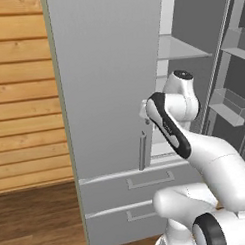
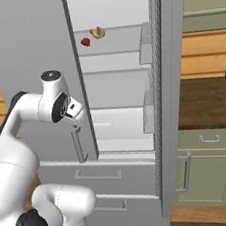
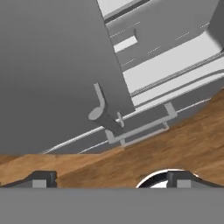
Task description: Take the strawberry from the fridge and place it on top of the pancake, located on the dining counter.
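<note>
Down at the near edge of the hand view, the gripper (image 3: 108, 180) shows its two dark finger tips set wide apart, nothing between them, over warm brown wood-plank floor (image 3: 183, 140). From the right base view the hand sits just beside the edge of the closed left door (image 2: 29, 70), close to that door's vertical bar handle (image 2: 78, 146), with the white arm curving up from the lower left. I cannot tell whether the hand touches the door.

Next back comes the fridge (image 1: 108, 95), tall, flat-faced, light grey and matte. Its left door is shut; its right door (image 2: 171, 102) is swung open, edge-on to the right base camera, with pale bins along its inner side. Below the doors run two wide drawers (image 2: 98, 175), each with a shallow bracket-shaped pull.

Inside, the cavity is white with pale, flat shelves stacked one above another. And up on the highest visible shelf (image 2: 115, 39) sits the strawberry (image 2: 85, 42): tiny, bright red, roughly conical, well above and beyond the hand. Just beside it, to its right, lies a small yellow-brown curled food (image 2: 97, 33). The lower shelves look bare from this angle.

Farther off, horizontal honey-coloured wood planks (image 1: 23, 98) clad the wall left of the fridge. To the right stand pale grey-green cabinets (image 2: 213, 167) with slim curved handles.
</note>
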